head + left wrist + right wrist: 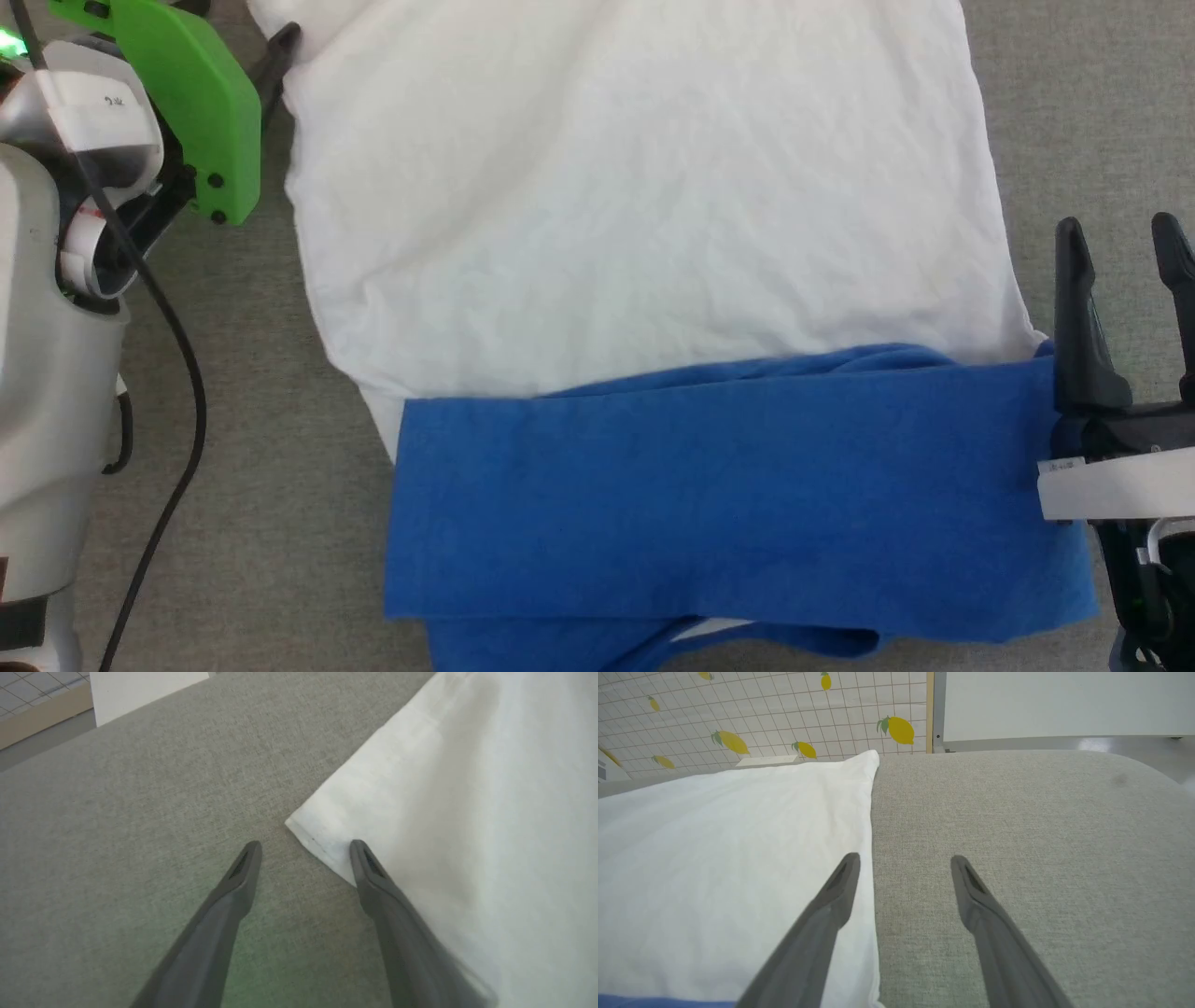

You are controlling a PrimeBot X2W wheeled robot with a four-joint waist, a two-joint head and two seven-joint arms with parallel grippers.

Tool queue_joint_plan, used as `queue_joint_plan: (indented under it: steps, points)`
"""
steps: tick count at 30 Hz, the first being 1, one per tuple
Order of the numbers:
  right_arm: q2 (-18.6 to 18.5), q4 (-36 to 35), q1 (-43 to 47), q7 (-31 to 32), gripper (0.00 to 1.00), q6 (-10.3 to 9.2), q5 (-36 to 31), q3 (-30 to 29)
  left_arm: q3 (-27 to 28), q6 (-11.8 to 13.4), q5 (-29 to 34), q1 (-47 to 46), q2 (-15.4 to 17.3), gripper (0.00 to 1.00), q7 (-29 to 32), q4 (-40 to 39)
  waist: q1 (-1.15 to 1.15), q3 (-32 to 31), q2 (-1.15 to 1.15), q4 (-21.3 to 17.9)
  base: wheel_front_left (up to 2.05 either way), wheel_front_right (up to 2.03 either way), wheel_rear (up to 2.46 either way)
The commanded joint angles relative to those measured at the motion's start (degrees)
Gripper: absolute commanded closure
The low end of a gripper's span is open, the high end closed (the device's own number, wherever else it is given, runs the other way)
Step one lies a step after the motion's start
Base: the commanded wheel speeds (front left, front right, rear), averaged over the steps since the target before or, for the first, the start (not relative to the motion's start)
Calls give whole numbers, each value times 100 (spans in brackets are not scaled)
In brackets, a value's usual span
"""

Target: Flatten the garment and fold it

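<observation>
- Head view: shirt [644, 233] lies flat on the grey counter [261, 420], with blue cloth folded across its near end.
- At the shirt's white hem corner, left pincer [306, 851] fingers stand apart.
- Along the shirt's right edge, right pincer [906, 863] fingers stand apart, empty.

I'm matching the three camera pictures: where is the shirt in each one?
Head view: the shirt fills the middle, white body above, blue band below.
Left wrist view: its white corner, right side.
Right wrist view: white body at left, blue strip bottom left.
Shared landmark: the grey cloth surface.
</observation>
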Motion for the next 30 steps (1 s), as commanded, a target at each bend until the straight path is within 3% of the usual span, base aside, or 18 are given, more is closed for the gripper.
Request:
queue_joint_plan:
  steps: [1,5,7,13,18,24,27,30]
  points:
    - [4,37,-109,-40,0,-8,29,-12,-11,-32,-74,-123,50,0,59,-16,-1,246,0,-158,0,0,0]
    - [4,128,-176,-75,0,-8,45,-7,-139,-34,-112,-63,125,0,229,10,-1,348,0,-197,0,0,0]
    - [4,170,-218,-85,0,-8,52,5,-243,-36,-144,-4,169,100,278,32,-1,370,0,-210,0,0,0]
    - [-103,155,-482,9,0,-8,124,-34,-284,-37,-159,36,186,100,10,44,-1,254,0,-158,0,0,0]
    - [-723,-19,-1260,460,0,-8,579,-199,-347,-37,-132,-9,100,100,-314,107,-1,-4,0,-38,0,0,0]
    - [-1661,-4,-2990,1808,0,-8,1081,-149,-524,-38,-174,-97,-79,100,-550,229,-1,-170,0,168,0,0,0]
    - [-1843,485,-3970,2645,0,-8,1289,51,-632,-39,-200,-219,-190,100,-647,269,-1,-108,0,318,0,0,0]
    - [-1792,1197,-4827,3432,0,-8,1285,168,-746,-39,-213,-382,-305,100,-730,289,-1,32,0,490,0,0,0]
